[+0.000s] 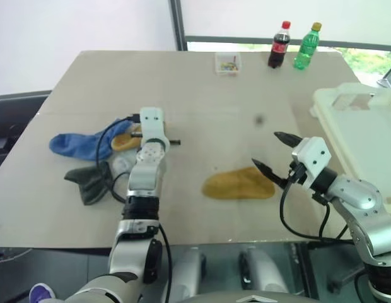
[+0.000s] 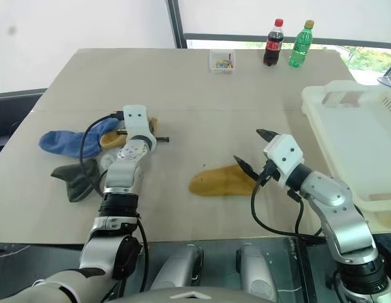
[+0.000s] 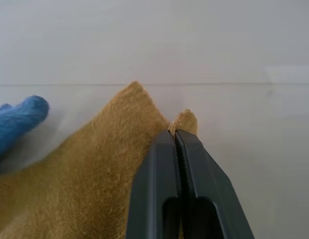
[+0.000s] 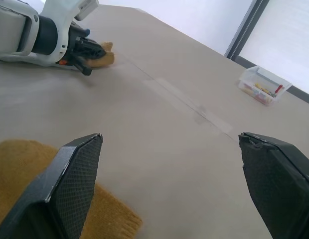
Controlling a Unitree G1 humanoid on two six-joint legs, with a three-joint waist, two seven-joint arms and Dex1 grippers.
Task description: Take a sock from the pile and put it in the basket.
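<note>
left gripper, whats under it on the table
A mustard-yellow sock from the pile lies under the left gripper, whose shut fingers pinch its edge. The arm covers part of that sock and part of the pale grey sock.

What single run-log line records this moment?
left hand: shut on mustard-yellow fabric sock at pile | right hand: open, empty | cream-white rectangular plastic basket: no sock seen inside

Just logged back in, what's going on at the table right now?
The left pincer is shut on a mustard sock at the pile of blue, green and grey socks. The right pincer hangs open above another mustard sock lying alone mid-table. The basket sits at the table's right edge.
</note>
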